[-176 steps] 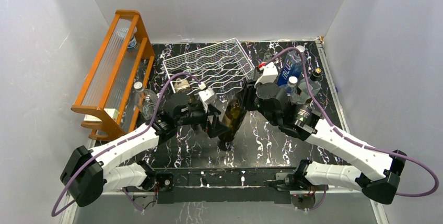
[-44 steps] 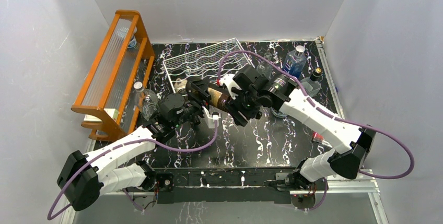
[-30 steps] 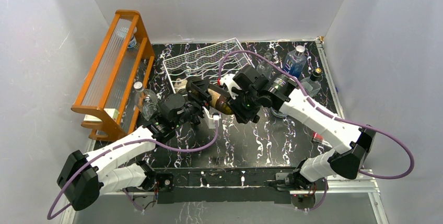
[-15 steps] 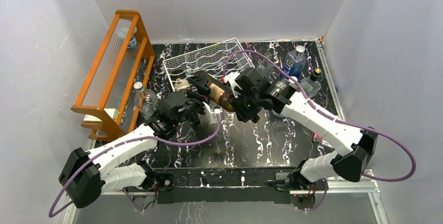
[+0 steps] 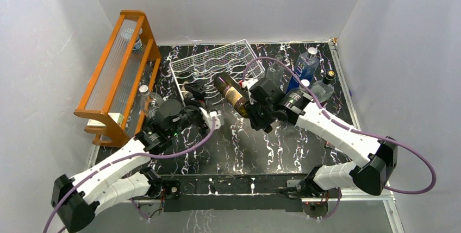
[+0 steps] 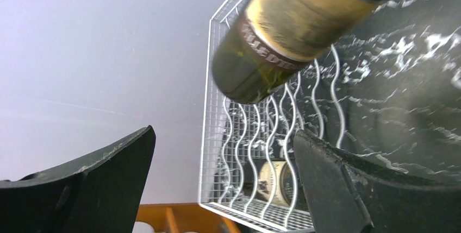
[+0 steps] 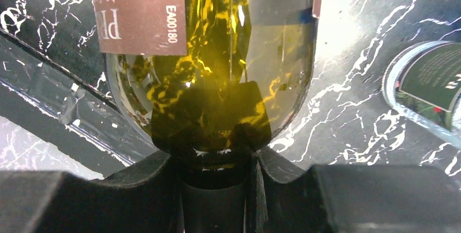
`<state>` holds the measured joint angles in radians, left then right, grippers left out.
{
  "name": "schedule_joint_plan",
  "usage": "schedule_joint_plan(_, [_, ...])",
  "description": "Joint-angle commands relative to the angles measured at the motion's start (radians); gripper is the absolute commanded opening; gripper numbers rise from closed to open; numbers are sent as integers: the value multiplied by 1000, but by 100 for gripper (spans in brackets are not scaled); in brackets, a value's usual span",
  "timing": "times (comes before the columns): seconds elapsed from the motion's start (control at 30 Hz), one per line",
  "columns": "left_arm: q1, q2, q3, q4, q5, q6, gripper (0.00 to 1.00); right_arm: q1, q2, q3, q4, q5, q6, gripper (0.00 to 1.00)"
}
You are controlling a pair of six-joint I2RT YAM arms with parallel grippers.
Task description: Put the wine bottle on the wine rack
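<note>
A robotics lab cell is shown — a black marbled tabletop (image 5: 244,151) walled in by white panels (image 5: 217,5). A left arm (image 5: 117,159) and a right arm (image 5: 337,131) are bolted at its near edge, and a wine rack (image 5: 217,62) is set out.

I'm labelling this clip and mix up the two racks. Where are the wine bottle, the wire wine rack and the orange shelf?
wine bottle (image 5: 232,93): top view, on its label.
wine rack (image 5: 212,62): top view, on its wavy wires.
orange shelf (image 5: 114,64): top view, on its ribbed clear panel.
</note>
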<state>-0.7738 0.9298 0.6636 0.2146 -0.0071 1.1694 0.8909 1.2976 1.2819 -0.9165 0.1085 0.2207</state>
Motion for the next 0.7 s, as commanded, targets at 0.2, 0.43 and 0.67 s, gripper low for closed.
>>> schedule_joint_plan(0.2, [-1, -212, 66, -18, 30, -760, 98, 0, -86, -150, 228, -43, 128, 0])
schedule_joint_plan(0.43, [-1, -196, 169, -71, -116, -1211, 98, 0, -83, -281, 382, -97, 176, 0])
schedule_joint_plan(0.67, [0, -170, 266, -162, -76, -1337, 98, 12, 33, -328, 574, -104, 274, 0])
